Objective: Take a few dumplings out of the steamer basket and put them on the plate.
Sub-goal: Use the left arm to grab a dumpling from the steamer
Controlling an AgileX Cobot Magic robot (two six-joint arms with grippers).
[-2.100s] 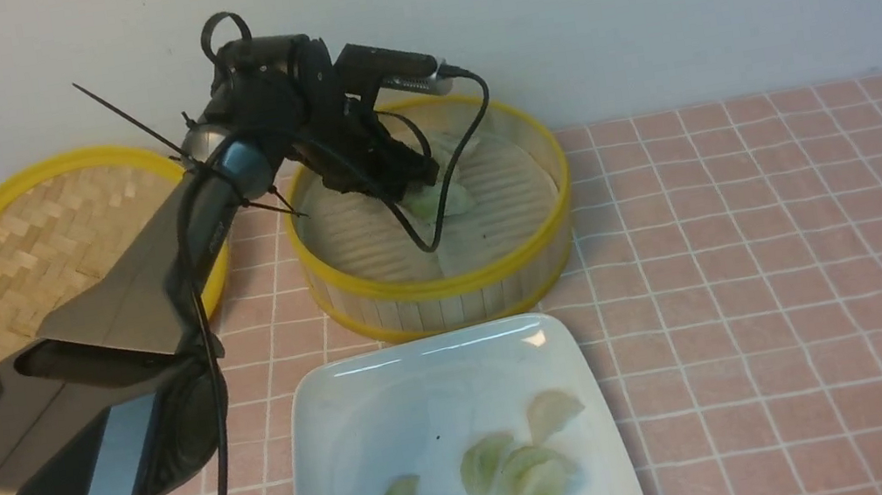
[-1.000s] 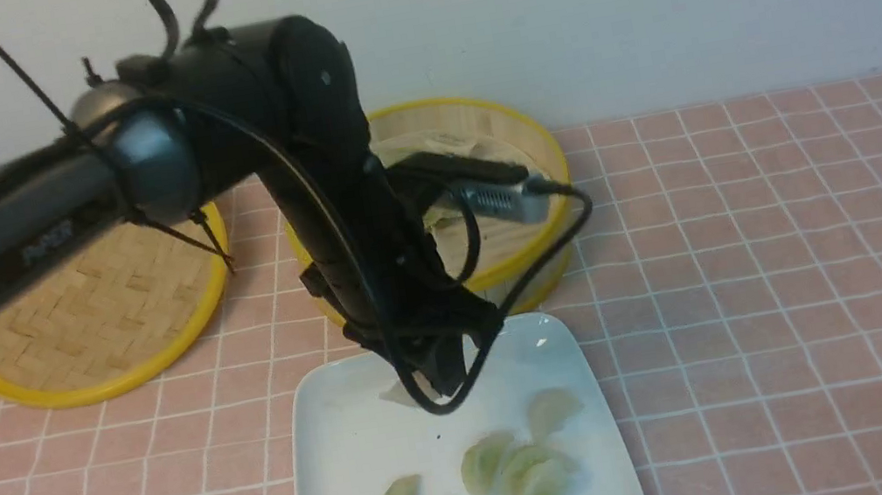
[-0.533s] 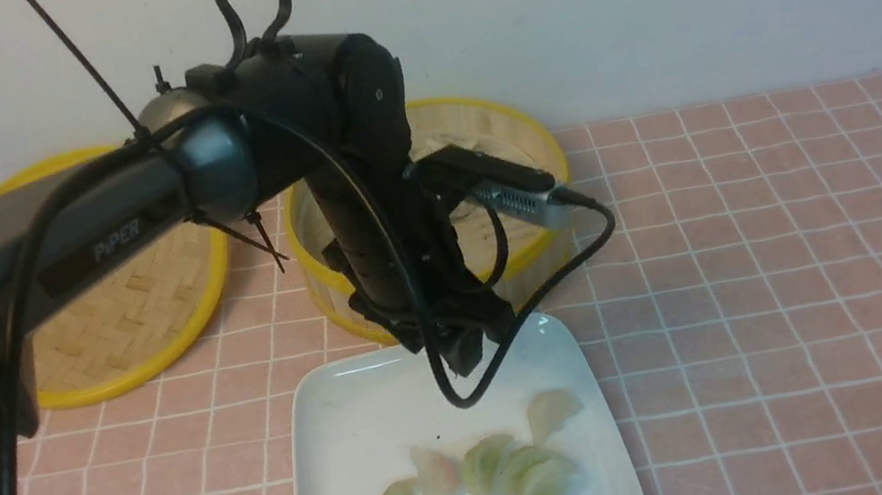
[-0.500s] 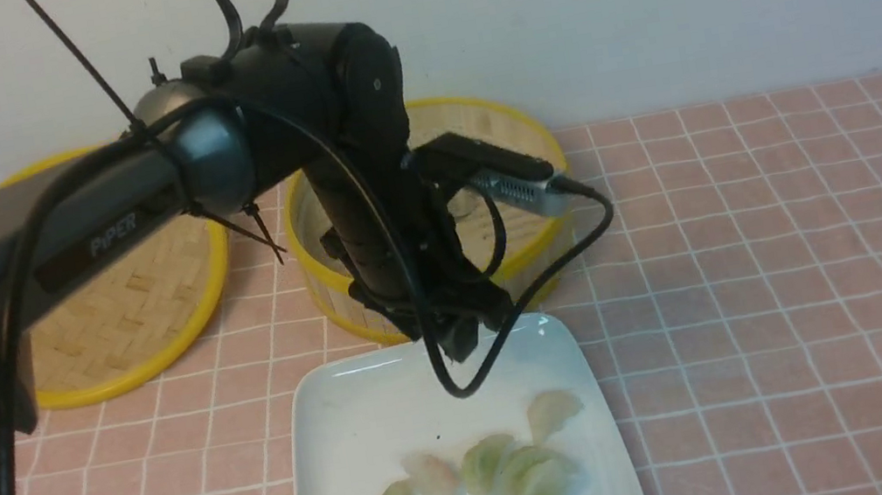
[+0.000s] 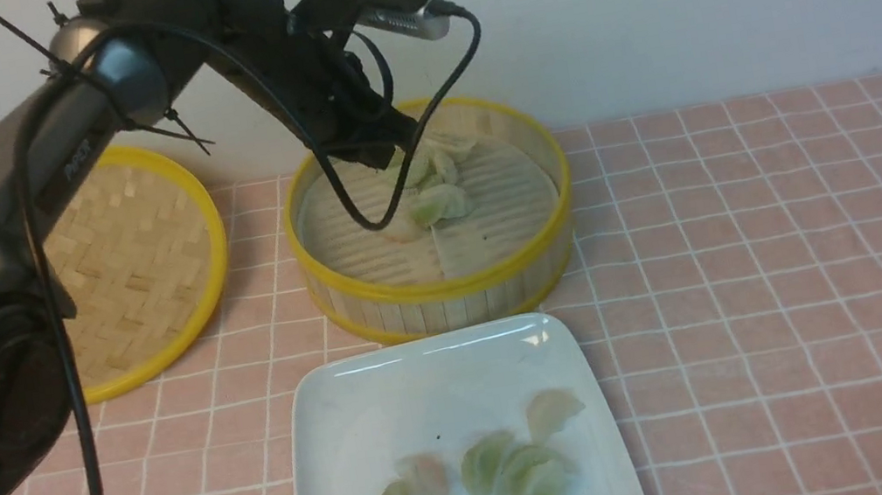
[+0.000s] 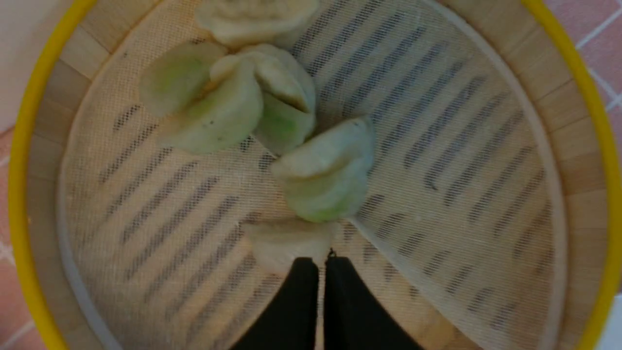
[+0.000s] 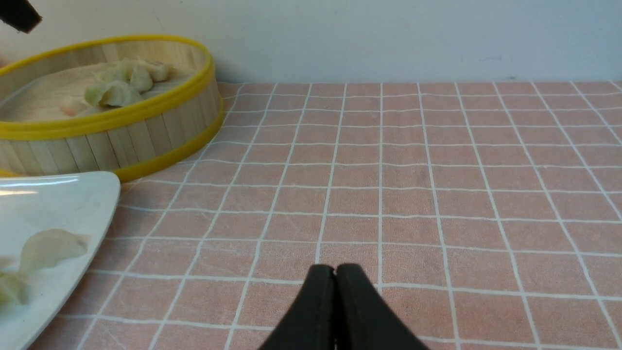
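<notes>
Here the left pincer (image 6: 321,261), its black fingers pressed together and holding nothing, hangs over the floor of the round bamboo steamer basket with yellow rims (image 5: 448,289). Its tips are just short of a pale pinkish-white crescent dumpling (image 6: 286,240). A glossy pale green dumpling (image 6: 325,175) lies against that one, and a clump of more (image 6: 233,97) leans together nearer the basket's far wall.

The main risk is the closed fingers. Lowered as they are, they would likely prod or squash the soft skin, or push the dumpling along the liner, instead of straddling it. Because the pale one touches its green neighbour, a wide spread could catch both. One might then drop on the pink tiled worktop (image 5: 757,233) before reaching the white glossy square plate (image 5: 333,406) just in front of the basket. Several dumplings (image 5: 522,482) lie bunched there, so another could land on them and stick.

The right pincer (image 7: 335,272), also pressed together and empty, sits well right of the basket.
</notes>
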